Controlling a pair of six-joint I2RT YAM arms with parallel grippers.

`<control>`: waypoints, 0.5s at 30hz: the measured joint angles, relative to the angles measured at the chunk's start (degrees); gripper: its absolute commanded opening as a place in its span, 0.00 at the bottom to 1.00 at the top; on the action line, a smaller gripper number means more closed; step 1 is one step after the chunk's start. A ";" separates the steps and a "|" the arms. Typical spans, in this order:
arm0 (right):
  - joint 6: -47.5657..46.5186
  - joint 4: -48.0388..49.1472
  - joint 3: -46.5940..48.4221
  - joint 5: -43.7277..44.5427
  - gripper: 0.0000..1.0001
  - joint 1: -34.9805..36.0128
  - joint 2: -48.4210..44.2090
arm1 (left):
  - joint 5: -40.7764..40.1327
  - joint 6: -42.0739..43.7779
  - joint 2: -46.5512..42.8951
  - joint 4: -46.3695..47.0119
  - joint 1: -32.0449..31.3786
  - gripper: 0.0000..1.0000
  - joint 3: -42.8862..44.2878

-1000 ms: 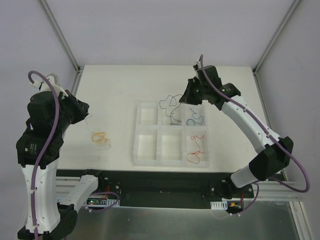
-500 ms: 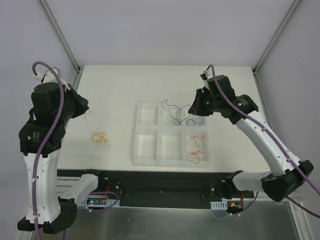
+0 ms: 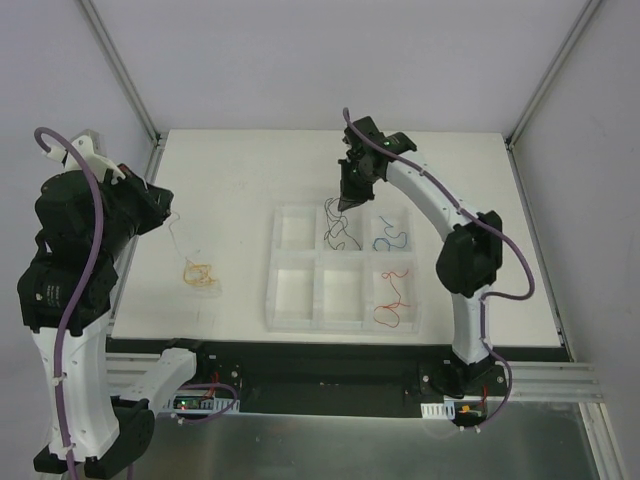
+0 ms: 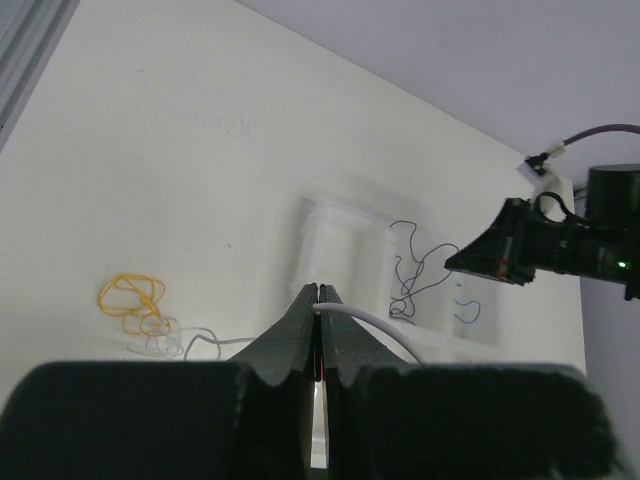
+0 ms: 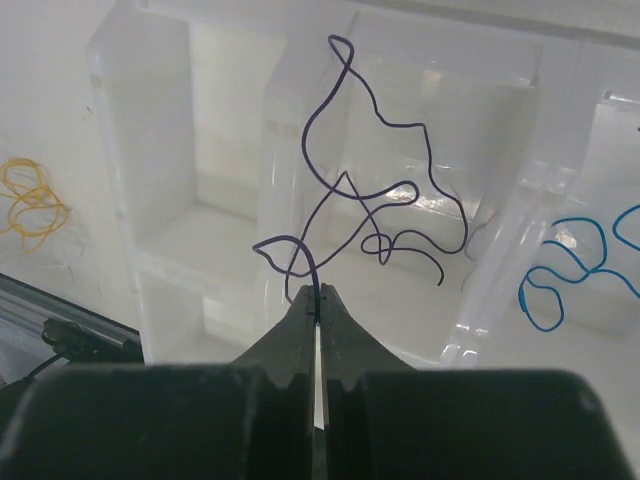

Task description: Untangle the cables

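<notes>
My right gripper (image 3: 347,200) is shut on a thin dark wire (image 3: 338,228) and holds it dangling over the back middle compartment of the clear tray (image 3: 271,272). In the right wrist view the jaws (image 5: 318,292) pinch one end and the dark wire (image 5: 372,190) curls above that compartment. A blue wire (image 3: 388,238) lies in the back right compartment, a red wire (image 3: 392,305) in the front right one. My left gripper (image 3: 163,212) is shut on a thin white wire (image 4: 372,323), which runs down to a yellow wire tangle (image 3: 200,273) on the table.
The tray's other compartments hold nothing. The tray stands right of centre on the white table (image 3: 230,180). Metal frame posts (image 3: 120,70) rise at the back corners. The table's front edge runs just below the tray.
My right gripper has moved down and slightly left over the back middle compartment, carrying the dark wire. My left arm has risen slightly, still holding the white wire.
</notes>
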 measured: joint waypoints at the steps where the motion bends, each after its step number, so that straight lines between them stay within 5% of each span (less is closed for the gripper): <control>1: -0.33 -1.20 2.23 -0.09 0.00 0.02 2.62 | 0.17 -0.17 -0.07 0.02 0.00 0.00 0.35; 7: -2.08 -6.08 3.76 -0.04 0.01 0.35 11.08 | 2.51 -1.55 -0.04 0.33 0.00 0.00 1.92; 12: -4.68 -8.22 3.26 0.85 0.17 0.68 13.14 | 4.90 -2.40 0.50 1.53 0.00 0.00 4.68; 15: -6.69 -8.22 2.21 1.97 0.35 0.76 11.82 | 5.92 -3.19 0.66 2.86 0.00 0.00 5.81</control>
